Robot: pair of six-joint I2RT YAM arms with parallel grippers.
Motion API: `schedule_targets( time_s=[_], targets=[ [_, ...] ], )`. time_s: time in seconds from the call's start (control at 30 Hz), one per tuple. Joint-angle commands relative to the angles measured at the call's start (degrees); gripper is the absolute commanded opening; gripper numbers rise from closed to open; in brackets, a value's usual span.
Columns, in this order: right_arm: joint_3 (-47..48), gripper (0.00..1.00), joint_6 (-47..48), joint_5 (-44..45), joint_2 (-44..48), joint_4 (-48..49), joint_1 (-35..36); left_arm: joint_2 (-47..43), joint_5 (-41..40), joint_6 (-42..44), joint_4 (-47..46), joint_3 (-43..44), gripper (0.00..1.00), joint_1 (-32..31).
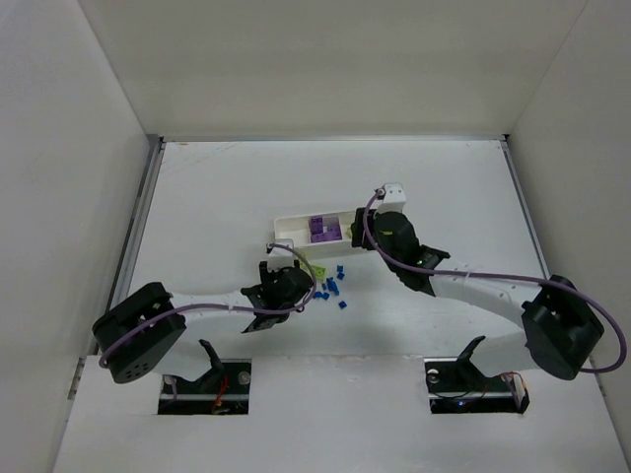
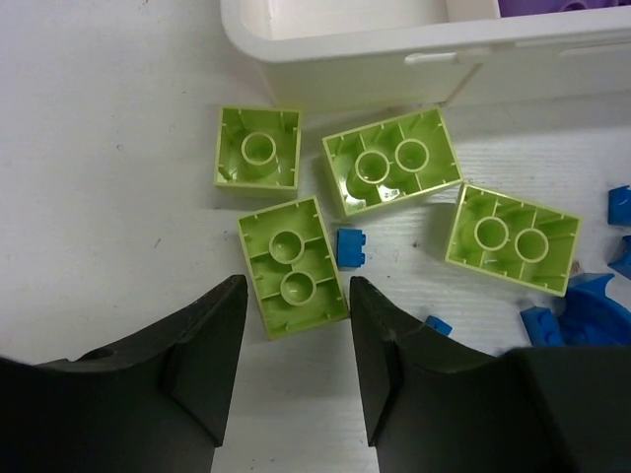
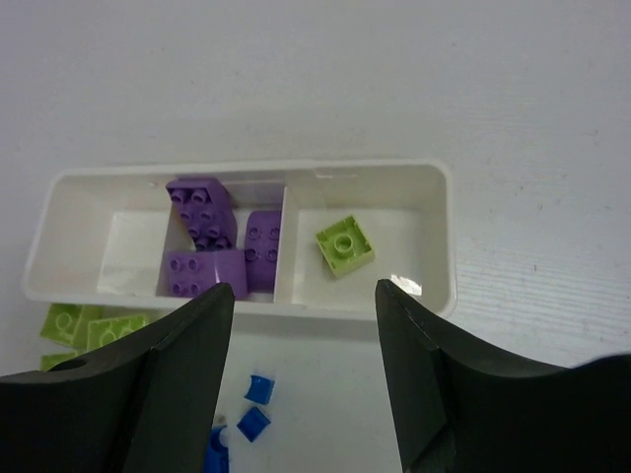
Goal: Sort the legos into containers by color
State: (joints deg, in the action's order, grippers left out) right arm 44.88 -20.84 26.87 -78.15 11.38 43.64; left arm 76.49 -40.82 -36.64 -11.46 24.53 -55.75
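The white three-compartment tray (image 1: 293, 229) lies mid-table. In the right wrist view its left compartment is empty, the middle holds three purple blocks (image 3: 212, 241), and the right holds one lime-green brick (image 3: 344, 244). Several lime-green bricks (image 2: 391, 161) lie studs-down on the table in front of the tray wall (image 2: 394, 59), with tiny blue pieces (image 2: 350, 247) among them. My left gripper (image 2: 298, 325) is open and empty, its fingertips on either side of the near end of one green brick (image 2: 293, 266). My right gripper (image 3: 304, 305) is open and empty, above the tray's near wall.
Blue pieces (image 1: 332, 289) are scattered on the table between the two grippers, and also show in the right wrist view (image 3: 258, 387). White walls enclose the table on the left, back and right. The left gripper (image 1: 301, 279) and right gripper (image 1: 370, 229) are close together near the tray.
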Motion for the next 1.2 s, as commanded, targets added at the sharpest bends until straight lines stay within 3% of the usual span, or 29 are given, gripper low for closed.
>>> schedule_targets(
  time_s=[0.0,0.17,0.37,0.47,0.53,0.63,0.73,0.93,1.17],
  targets=[
    [-2.6,0.65,0.7,-1.0,1.7,2.2,0.8,0.9,-2.0,-1.9,-1.6,2.6,0.41,1.0],
    [-5.2,0.64,-0.2,-1.9,1.0,4.9,0.8,-1.4,-2.0,-1.5,0.1,2.1,0.25,0.4],
    [-6.0,0.63,-0.4,-2.6,2.2,5.2,0.8,-12.0,-3.3,-5.6,12.7,3.1,0.22,-3.2],
    [-6.3,0.54,-1.0,-2.4,2.8,5.1,0.4,-17.1,-3.6,-5.9,16.8,6.1,0.22,-4.8],
    [-7.1,0.41,-1.7,-1.5,3.9,5.1,-0.7,-17.7,-2.6,-5.3,16.0,8.5,0.23,-4.9],
    [-8.5,0.29,-4.7,-0.5,6.4,4.8,-3.4,-14.0,1.3,-1.6,10.6,12.5,0.23,-3.6],
    [-10.9,0.27,-7.1,-0.4,9.8,5.3,-6.3,-6.7,8.6,2.5,0.9,17.0,0.23,-1.7],
    [-14.5,0.38,-11.1,-1.2,13.6,7.0,-11.9,9.5,17.3,6.7,-6.4,30.2,0.23,0.7],
    [-15.1,0.41,-11.6,-0.7,14.7,7.4,-12.0,21.8,21.0,9.7,-6.4,41.1,0.24,2.4]
  ],
)
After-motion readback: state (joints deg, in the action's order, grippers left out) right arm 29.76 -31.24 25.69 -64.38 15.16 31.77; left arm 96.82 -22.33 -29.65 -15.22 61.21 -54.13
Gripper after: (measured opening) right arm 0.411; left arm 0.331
